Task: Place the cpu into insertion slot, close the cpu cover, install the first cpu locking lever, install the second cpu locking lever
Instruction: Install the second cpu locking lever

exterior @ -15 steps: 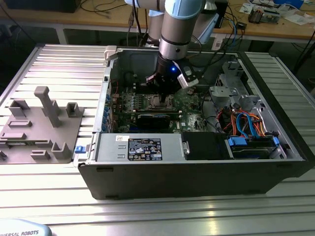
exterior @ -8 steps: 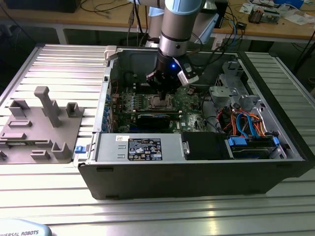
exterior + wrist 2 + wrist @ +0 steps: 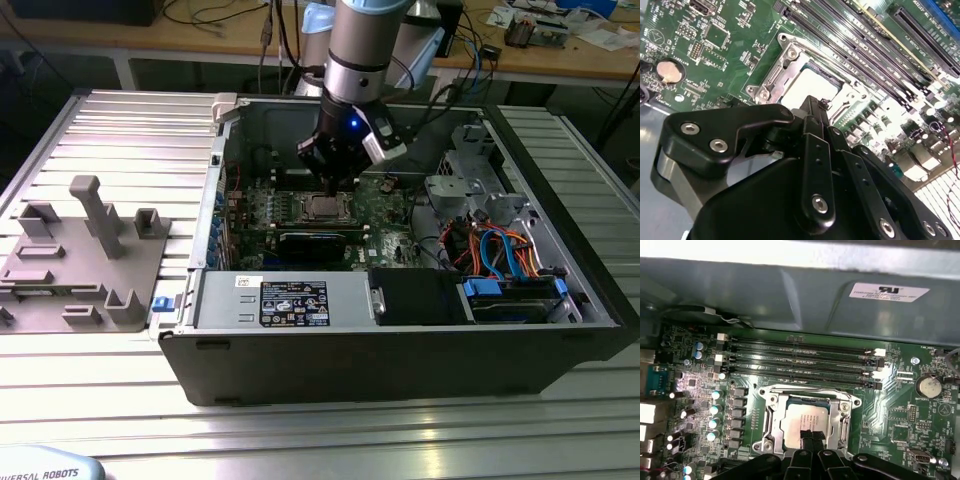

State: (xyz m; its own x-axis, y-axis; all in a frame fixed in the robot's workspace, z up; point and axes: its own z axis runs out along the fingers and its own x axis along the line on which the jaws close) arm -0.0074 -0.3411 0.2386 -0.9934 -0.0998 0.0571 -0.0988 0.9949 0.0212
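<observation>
The cpu (image 3: 799,416) lies flat in its socket on the green motherboard, its silvery top facing up; it also shows in the exterior view (image 3: 322,207) and in the second wrist view (image 3: 807,86). The cpu cover (image 3: 771,412), a silver frame, lies down around the chip's edges (image 3: 774,75). My gripper (image 3: 811,436) hangs just above the chip's near edge with its black fingers pressed together and nothing between them (image 3: 816,107). In the exterior view the gripper (image 3: 330,186) reaches down into the open computer case. I cannot make out how the locking levers stand.
Several long memory slots (image 3: 800,354) run beside the socket, toward the case wall (image 3: 790,295). A coin battery (image 3: 929,386) sits on the board. A black card (image 3: 320,240), power supply (image 3: 285,300) and cable bundle (image 3: 500,250) crowd the case. A grey fixture (image 3: 80,260) stands outside.
</observation>
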